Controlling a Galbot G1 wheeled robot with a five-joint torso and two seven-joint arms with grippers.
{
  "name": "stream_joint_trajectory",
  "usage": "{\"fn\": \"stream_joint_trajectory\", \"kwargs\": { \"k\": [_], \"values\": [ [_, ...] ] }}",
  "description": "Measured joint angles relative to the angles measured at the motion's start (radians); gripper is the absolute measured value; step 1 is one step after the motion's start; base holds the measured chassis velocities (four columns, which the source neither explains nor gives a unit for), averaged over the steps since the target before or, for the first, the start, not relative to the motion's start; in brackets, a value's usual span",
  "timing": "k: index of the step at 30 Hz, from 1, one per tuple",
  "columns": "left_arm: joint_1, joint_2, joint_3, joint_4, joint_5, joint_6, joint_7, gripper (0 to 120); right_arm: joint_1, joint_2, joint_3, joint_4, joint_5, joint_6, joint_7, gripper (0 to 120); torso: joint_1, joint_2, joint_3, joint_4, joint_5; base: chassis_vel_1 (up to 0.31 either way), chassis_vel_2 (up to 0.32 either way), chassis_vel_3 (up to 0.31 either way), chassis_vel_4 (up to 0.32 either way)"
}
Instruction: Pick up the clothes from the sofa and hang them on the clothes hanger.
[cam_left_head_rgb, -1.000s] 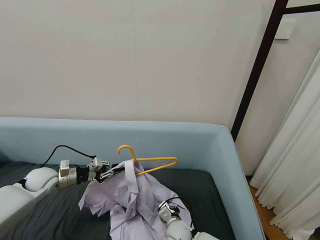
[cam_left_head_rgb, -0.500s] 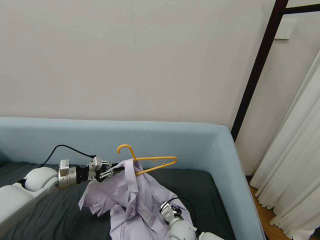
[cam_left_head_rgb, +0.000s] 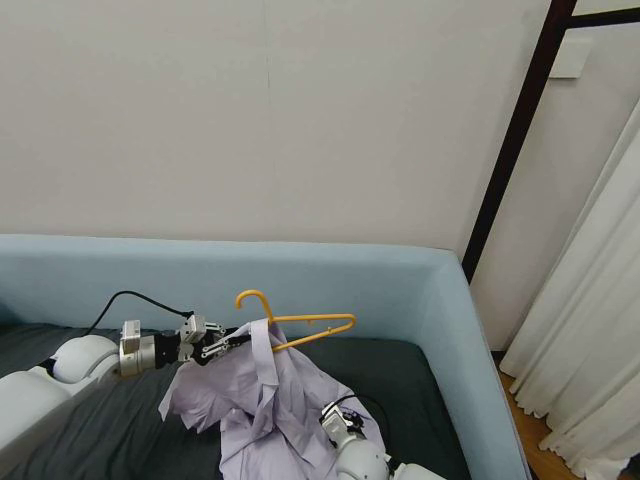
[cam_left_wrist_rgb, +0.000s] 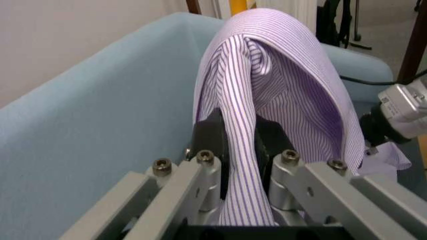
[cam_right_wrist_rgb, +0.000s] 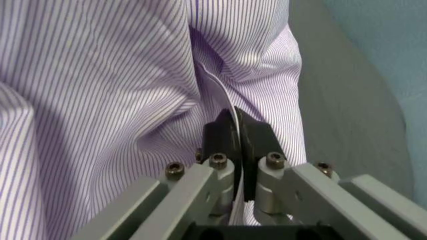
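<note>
Hanging off a yellow hanger (cam_left_head_rgb: 312, 320) in the head view: purple striped shirt (cam_left_head_rgb: 272, 392), above the dark seat of the pale blue sofa (cam_left_head_rgb: 405, 272). The left gripper (cam_left_head_rgb: 238, 340) reaches in from the left and meets the cloth just below the hook. The right arm (cam_left_head_rgb: 356, 462) comes up from the lower edge into the shirt's bottom folds.

Left wrist view: jaws narrowed onto a thick fold of shirt, black pads pressing each side.

Right wrist view: right gripper (cam_right_wrist_rgb: 235, 125) nearly closed, a thin shirt edge pinched between its pads.
</note>
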Motion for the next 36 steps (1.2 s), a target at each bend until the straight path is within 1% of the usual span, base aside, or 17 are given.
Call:
{"fn": "stream_joint_trajectory", "kwargs": {
  "k": [4, 7, 9, 12, 13, 14, 18, 19, 23, 33, 36],
  "values": [
    [0.002, 0.001, -0.003, 0.0, 0.0, -0.002, 0.002, 8, -0.001, 0.001, 0.002, -0.002, -0.008, 0.011, -0.001, 0, 0.0, 0.0, 0.0, 0.0, 0.0, 0.0, 0.0, 0.0, 0.0],
    [0.005, 0.003, -0.007, 0.0, 0.0, -0.003, 0.005, 8, -0.015, -0.004, 0.032, -0.003, -0.033, 0.055, -0.004, 0, 0.0, 0.0, 0.0, 0.0, 0.0001, 0.0, 0.0, 0.0, 0.0],
    [0.006, 0.004, -0.009, 0.0, 0.0, -0.003, 0.008, 8, -0.019, -0.008, 0.047, 0.001, -0.033, 0.063, -0.005, 0, 0.0, 0.0, 0.0, 0.0, 0.0, 0.0, 0.0, 0.0, 0.0],
    [0.011, 0.012, -0.02, -0.007, 0.002, -0.009, 0.013, 8, -0.027, -0.047, 0.117, 0.048, -0.026, 0.087, -0.007, 0, 0.0, 0.0, 0.0, 0.0001, 0.0, 0.0, 0.0, 0.0, 0.0],
    [0.011, 0.012, -0.02, -0.007, 0.002, -0.009, 0.013, 8, -0.027, -0.047, 0.117, 0.048, -0.026, 0.087, -0.007, 0, 0.0, 0.0, 0.0, 0.0001, 0.0, 0.0, 0.0, 0.0, 0.0],
    [0.012, 0.015, -0.022, -0.009, 0.003, -0.012, 0.016, 8, -0.027, -0.064, 0.141, 0.066, -0.018, 0.09, -0.008, 0, 0.0, 0.0, 0.0, 0.0, 0.0, 0.0, 0.0, 0.0, 0.0],
    [0.017, 0.029, -0.036, -0.021, 0.018, -0.031, 0.035, 8, -0.017, -0.139, 0.241, 0.14, 0.053, 0.092, -0.008, 0, 0.0, 0.0, 0.0, -0.0001, 0.0002, 0.0, 0.0, 0.0, 0.0],
    [0.017, 0.029, -0.036, -0.021, 0.018, -0.031, 0.035, 8, -0.017, -0.139, 0.241, 0.14, 0.053, 0.092, -0.008, 0, 0.0, 0.0, 0.0, -0.0001, 0.0002, 0.0, 0.0, 0.0, 0.0],
    [0.033, 0.044, -0.057, -0.037, 0.041, -0.052, 0.06, 8, -0.002, -0.201, 0.32, 0.189, 0.12, 0.089, -0.006, 0, 0.0, 0.0, 0.0, -0.0002, 0.0002, 0.0, 0.0, 0.0, 0.0],
    [0.06, 0.075, -0.092, -0.054, 0.072, -0.07, 0.093, 8, 0.008, -0.258, 0.386, 0.257, 0.187, 0.085, 0.006, 0, 0.0, 0.0, 0.0, 0.0, 0.0002, 0.0, 0.0, 0.0, 0.0],
    [0.067, 0.084, -0.094, -0.064, 0.126, -0.093, 0.131, 8, 0.002, -0.289, 0.447, 0.277, 0.227, 0.085, 0.035, 0, 0.0, 0.0, 0.0, 0.0, 0.0001, 0.0, 0.0, 0.0, 0.0]
  ]
}}
